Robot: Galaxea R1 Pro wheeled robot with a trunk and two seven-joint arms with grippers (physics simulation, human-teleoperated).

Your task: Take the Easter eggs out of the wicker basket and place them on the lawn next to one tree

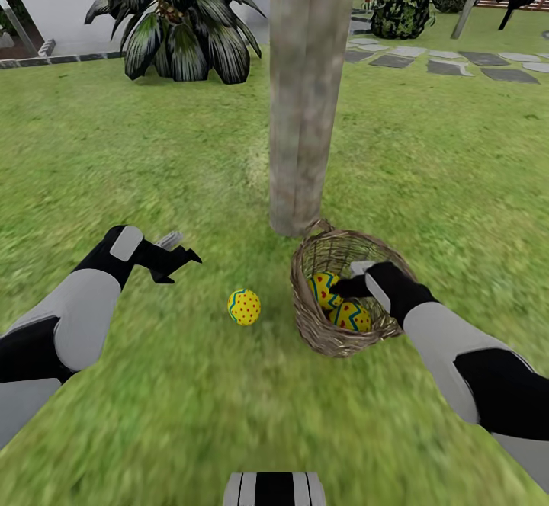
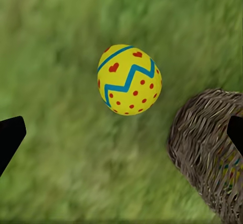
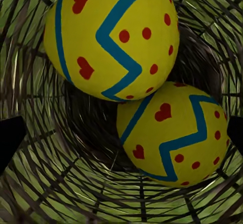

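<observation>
The lawn [image 1: 152,155] is flat green grass; a pale trunk [image 1: 305,94] rises from it, with a spiky palm-like plant [image 1: 179,22] and grey stepping stones [image 1: 457,64] set farther back. One egg [image 1: 244,307] lies on the grass in front of the trunk, just beside the basket [image 1: 320,331] but apart from it. The basket stands on the grass close to the trunk's foot, its rim loop toward the trunk.
</observation>
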